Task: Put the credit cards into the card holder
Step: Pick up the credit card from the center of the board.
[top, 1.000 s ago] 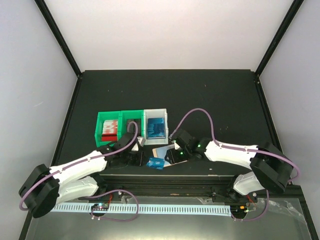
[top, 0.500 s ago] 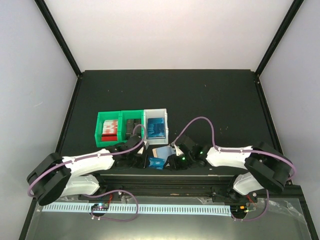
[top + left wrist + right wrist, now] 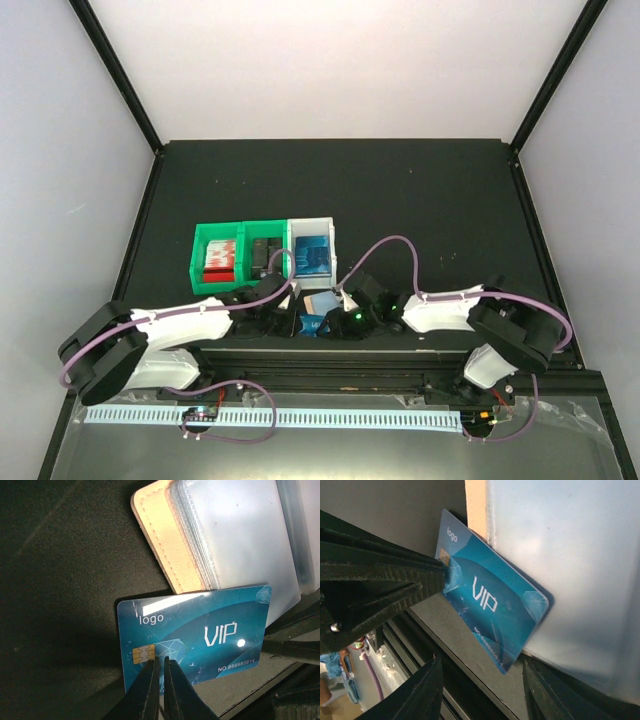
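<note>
Near edge of table (image 3: 420,200): left gripper (image 3: 159,680) pinched shut on credit card (image 3: 200,635) by chip-side edge, card at six o'clock of card holder (image 3: 165,545), right gripper (image 3: 482,682) half-spread, apparently empty; narrow pinch risks card pivoting, missing holder.
</note>
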`<state>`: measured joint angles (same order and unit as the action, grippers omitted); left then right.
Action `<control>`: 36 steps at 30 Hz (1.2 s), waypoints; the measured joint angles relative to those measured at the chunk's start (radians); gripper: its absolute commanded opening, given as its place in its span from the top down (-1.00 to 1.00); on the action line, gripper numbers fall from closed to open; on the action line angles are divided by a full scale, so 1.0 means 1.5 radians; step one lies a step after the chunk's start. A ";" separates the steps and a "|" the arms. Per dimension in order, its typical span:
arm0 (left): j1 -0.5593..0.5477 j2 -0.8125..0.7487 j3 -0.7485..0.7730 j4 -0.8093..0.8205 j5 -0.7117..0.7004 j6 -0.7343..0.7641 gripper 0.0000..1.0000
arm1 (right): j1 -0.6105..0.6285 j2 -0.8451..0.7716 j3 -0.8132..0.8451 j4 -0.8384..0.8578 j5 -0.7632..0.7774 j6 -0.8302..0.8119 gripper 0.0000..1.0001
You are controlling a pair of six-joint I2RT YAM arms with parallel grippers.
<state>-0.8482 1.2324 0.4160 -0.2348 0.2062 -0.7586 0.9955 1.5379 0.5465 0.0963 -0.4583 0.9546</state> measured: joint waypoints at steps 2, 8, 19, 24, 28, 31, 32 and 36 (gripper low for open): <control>0.000 0.000 0.000 0.002 0.000 -0.002 0.89 | 0.001 0.009 0.000 0.019 -0.007 0.010 0.08; -0.004 0.008 0.000 0.015 0.000 -0.009 0.89 | 0.002 0.027 -0.016 0.088 -0.023 0.059 0.11; -0.008 0.009 -0.010 0.045 0.000 -0.024 0.91 | 0.013 0.046 -0.083 0.262 -0.003 0.176 0.36; -0.008 0.021 -0.010 0.063 0.002 -0.027 0.91 | 0.020 0.046 -0.095 0.288 0.018 0.197 0.49; -0.008 0.022 -0.010 0.068 0.002 -0.028 0.91 | 0.026 0.053 -0.097 0.296 0.036 0.205 0.62; -0.008 0.022 -0.010 0.068 0.002 -0.029 0.91 | 0.032 0.059 -0.097 0.301 0.048 0.209 0.81; -0.008 0.022 -0.010 0.068 0.002 -0.029 0.91 | 0.033 0.061 -0.096 0.300 0.053 0.210 0.87; -0.008 0.018 -0.011 0.066 0.001 -0.030 0.87 | 0.036 0.060 -0.096 0.300 0.065 0.204 0.98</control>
<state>-0.8600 1.2591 0.4000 -0.1360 0.2081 -0.8028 1.0500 1.6279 0.4030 0.5461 -0.3614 1.2610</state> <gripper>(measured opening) 0.048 0.029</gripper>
